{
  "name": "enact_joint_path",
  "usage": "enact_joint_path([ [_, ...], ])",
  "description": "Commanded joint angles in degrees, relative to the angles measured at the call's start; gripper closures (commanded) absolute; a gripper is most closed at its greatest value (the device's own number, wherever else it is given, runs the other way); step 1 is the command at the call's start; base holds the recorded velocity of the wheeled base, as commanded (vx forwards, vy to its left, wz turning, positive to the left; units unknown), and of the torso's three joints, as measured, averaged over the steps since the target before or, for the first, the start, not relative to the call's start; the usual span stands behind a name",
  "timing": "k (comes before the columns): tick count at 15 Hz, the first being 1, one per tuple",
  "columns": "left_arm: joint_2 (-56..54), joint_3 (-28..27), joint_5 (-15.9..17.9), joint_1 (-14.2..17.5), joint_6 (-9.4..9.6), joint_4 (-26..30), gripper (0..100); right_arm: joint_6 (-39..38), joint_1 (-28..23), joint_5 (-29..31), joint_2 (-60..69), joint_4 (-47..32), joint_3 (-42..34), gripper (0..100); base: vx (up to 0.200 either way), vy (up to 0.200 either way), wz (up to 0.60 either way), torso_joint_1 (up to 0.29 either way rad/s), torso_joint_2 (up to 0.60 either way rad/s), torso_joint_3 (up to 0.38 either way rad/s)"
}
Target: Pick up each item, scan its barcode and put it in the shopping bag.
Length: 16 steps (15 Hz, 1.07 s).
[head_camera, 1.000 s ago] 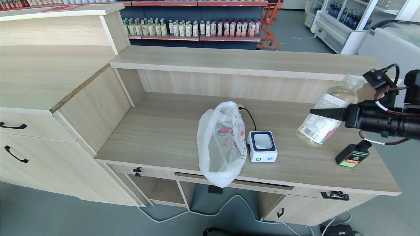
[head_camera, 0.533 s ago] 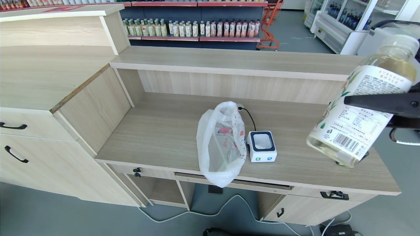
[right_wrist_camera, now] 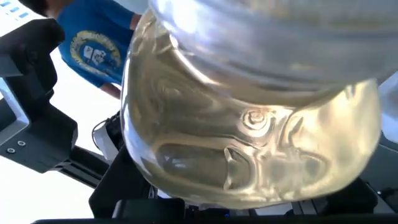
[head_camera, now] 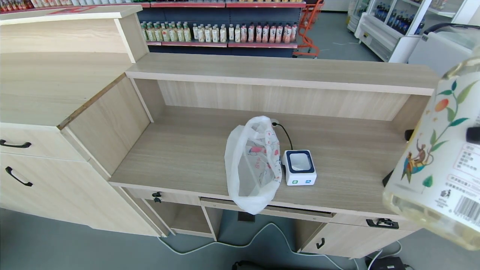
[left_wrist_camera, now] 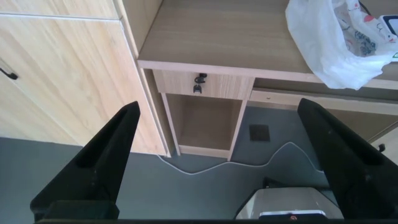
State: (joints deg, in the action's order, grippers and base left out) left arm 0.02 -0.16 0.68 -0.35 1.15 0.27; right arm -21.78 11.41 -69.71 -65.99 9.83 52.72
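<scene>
Right hand grips the bottle aloft; left hand hangs open.

The right hand (head_camera: 474,135) is clamped on the bottle (head_camera: 435,161), which is tilted and holds pale yellow liquid. It hangs clear of the worktop (head_camera: 187,150), close to the head camera, at 3 o'clock from the scanner (head_camera: 299,167), its barcode facing that camera. The white shopping bag (head_camera: 253,165) stands open just beside the scanner at its 9 o'clock. A black cable (head_camera: 287,135) runs from the scanner toward 12 o'clock. A small dark item (head_camera: 387,179) lies mostly hidden behind the bottle. The left hand (left_wrist_camera: 217,107), fingers spread wide, is held above the worktop's height, back from its front edge.
</scene>
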Motion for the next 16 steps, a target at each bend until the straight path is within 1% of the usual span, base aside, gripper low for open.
enact_joint_path([
  [1, 0.0, 0.0, 0.0, 0.0, 0.0, 0.0, 0, 0.0, 1.3, -0.3, 3.1, -1.4, 0.0, 100, 0.0, 0.0, 0.0, 0.0, 0.0, 0.0],
  [4, 0.0, 0.0, 0.0, 0.0, 0.0, 0.0, 0, 0.1, 2.6, -0.3, 4.9, -2.8, -1.0, 100, 0.0, 0.0, 0.0, 0.0, 0.0, 0.0],
  [16, 0.0, 0.0, 0.0, 0.0, 0.0, 0.0, 0, 0.1, 2.6, -0.3, 5.4, -3.0, -1.3, 100, 0.0, 0.0, 0.0, 0.0, 0.0, 0.0],
])
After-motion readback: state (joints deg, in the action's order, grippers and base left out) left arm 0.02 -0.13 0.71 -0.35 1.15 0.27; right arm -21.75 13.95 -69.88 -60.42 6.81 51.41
